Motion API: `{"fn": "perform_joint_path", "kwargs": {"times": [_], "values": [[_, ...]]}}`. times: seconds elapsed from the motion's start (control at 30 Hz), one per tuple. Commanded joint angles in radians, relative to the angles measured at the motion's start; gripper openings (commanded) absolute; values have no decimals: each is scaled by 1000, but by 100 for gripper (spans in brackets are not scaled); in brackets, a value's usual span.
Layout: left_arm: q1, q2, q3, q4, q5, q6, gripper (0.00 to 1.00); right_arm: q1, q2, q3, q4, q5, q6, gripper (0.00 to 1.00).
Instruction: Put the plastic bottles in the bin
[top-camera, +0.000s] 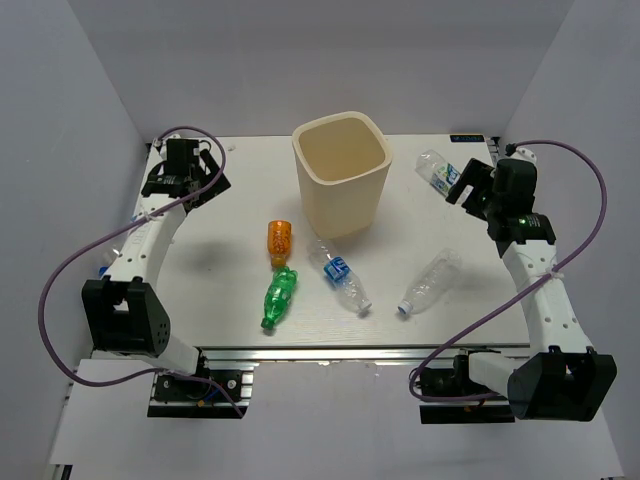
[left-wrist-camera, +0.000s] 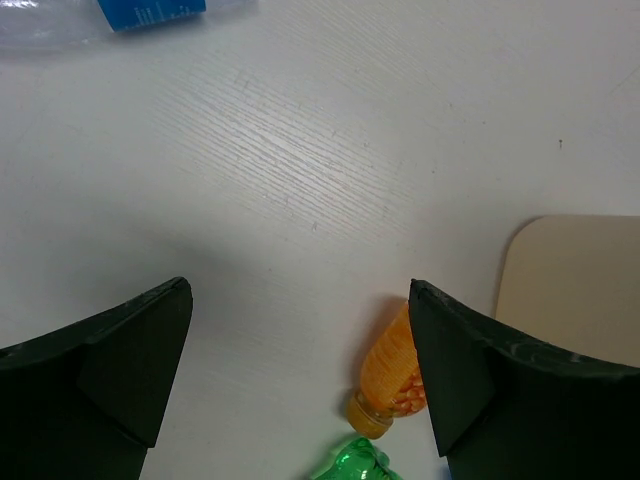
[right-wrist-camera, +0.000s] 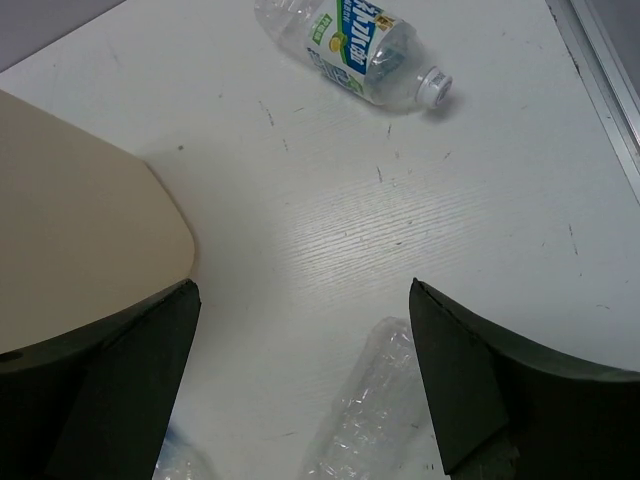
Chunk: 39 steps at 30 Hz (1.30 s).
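Note:
The cream-beige bin stands upright at the back middle. In front of it lie an orange bottle, a green bottle, a clear bottle with a blue label and a clear crinkled bottle. Another clear labelled bottle lies at the back right. My left gripper is open and empty at the back left, above the table. My right gripper is open and empty to the right of the bin. The left wrist view shows the orange bottle beside my right finger. The right wrist view shows the crinkled bottle below the open jaws.
A further clear bottle with a blue label lies near the table's left edge, mostly hidden under my left arm in the top view. The bin's wall shows in the left wrist view and in the right wrist view. White walls enclose the table.

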<state>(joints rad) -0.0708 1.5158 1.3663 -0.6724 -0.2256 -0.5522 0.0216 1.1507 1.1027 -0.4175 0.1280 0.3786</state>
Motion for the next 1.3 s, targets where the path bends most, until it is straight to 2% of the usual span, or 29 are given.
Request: {"fn": "perform_joint_path", "kwargs": {"times": [0.0, 0.17, 0.33, 0.53, 0.8, 1.07, 1.13, 1.27], "values": [[3, -72, -10, 20, 32, 17, 98, -2, -34, 2, 6, -10, -9, 89], [3, -74, -12, 42, 65, 28, 98, 0, -60, -15, -65, -28, 6, 89], [3, -75, -39, 68, 87, 37, 98, -2, -40, 17, -278, 12, 71, 89], [3, -85, -93, 105, 137, 57, 98, 35, -68, -81, -345, 21, 213, 89], [3, -91, -164, 155, 206, 80, 98, 121, -34, -231, -253, 42, 405, 89], [3, -95, -223, 214, 261, 72, 98, 130, 159, -356, -15, 18, 508, 89], [3, -86, -223, 218, 270, 80, 98, 129, 231, -353, 31, 39, 516, 85], [3, -68, -220, 234, 304, 93, 98, 130, 265, -322, 43, 133, 530, 54]]}}
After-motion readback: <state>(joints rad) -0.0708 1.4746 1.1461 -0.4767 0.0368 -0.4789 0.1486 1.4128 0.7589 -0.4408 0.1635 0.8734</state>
